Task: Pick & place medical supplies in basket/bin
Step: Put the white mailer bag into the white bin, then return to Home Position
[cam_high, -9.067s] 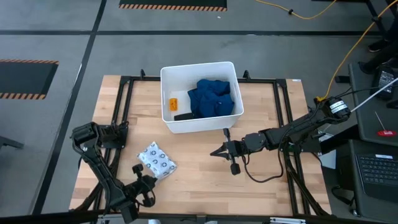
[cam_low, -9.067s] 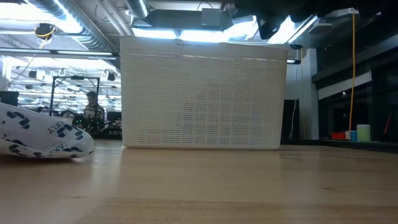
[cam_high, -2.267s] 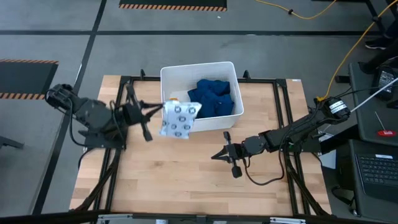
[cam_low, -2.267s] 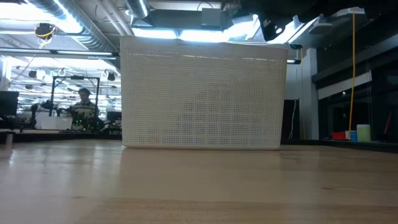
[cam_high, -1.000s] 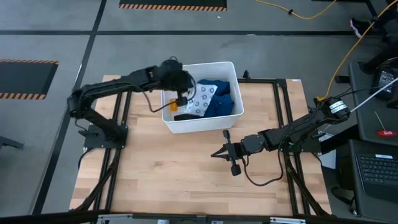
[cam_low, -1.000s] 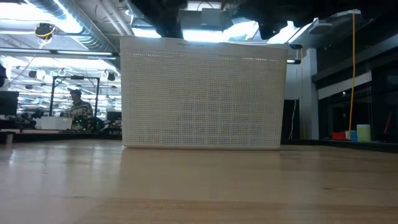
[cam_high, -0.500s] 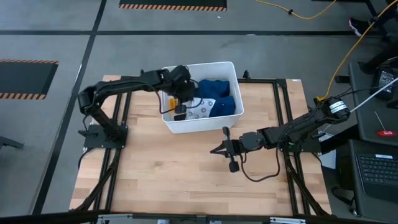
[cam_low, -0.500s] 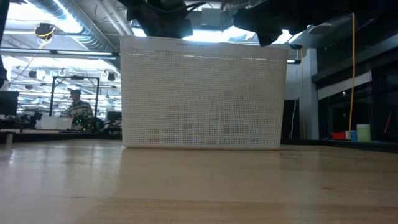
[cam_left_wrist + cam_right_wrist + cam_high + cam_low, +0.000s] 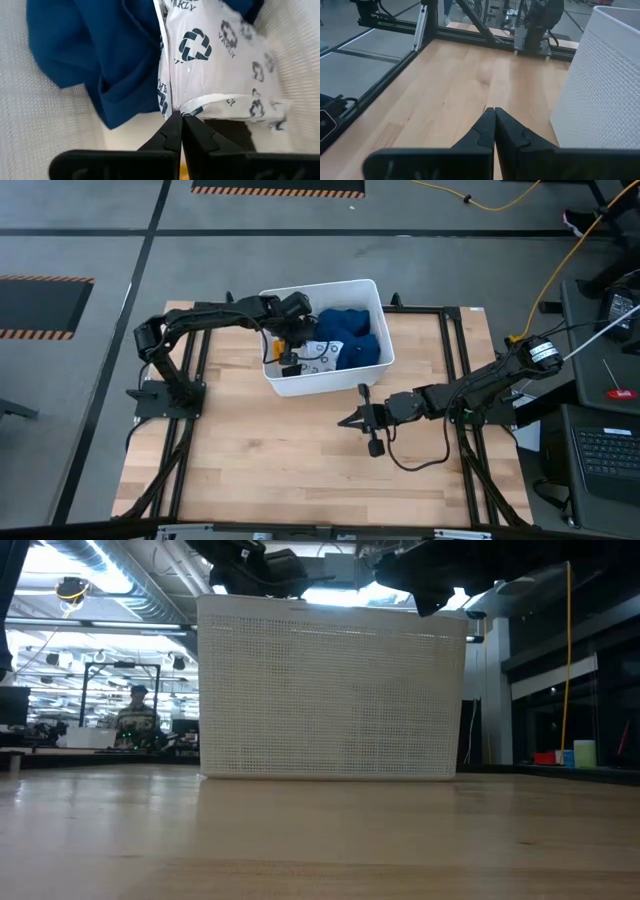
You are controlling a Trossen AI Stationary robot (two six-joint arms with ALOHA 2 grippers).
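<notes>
The white tub point(image 9: 320, 385) stands at the table's far middle; the low view shows its near wall point(image 9: 330, 690). Inside lie the dark-blue cloth point(image 9: 352, 340), the white dotted packet point(image 9: 326, 356), the black oblong point(image 9: 290, 368) and a bit of the orange bottle point(image 9: 271, 343) beside my left arm. My left gripper point(image 9: 297, 352) reaches down into the tub and is shut on the packet point(image 9: 220, 65), which lies beside the cloth point(image 9: 100, 55) and over the oblong point(image 9: 225, 132). My right gripper point(image 9: 344, 422) is shut and waits above the table, near side of the tub. My left gripper pinches a crumpled edge of the packet point(image 9: 186, 107) between its two fingertips point(image 9: 172, 131), coming from above and pointing down into the tub. The rest of the packet lies spread on the things in the tub, against the blue cloth's edge.
Black frame rails point(image 9: 455, 360) run along the table's left, right and far sides. Bare wood point(image 9: 280, 460) lies on the near side of the tub. The right wrist view shows the tub's wall point(image 9: 600, 90) close by. A person point(image 9: 138, 720) stands far behind the table.
My left gripper has gone up and over into the tub, toward the table's far edge, still shut on the packet. The packet has been carried from the table near my left arm and now lies low in the tub, beside the cloth and over the black oblong.
</notes>
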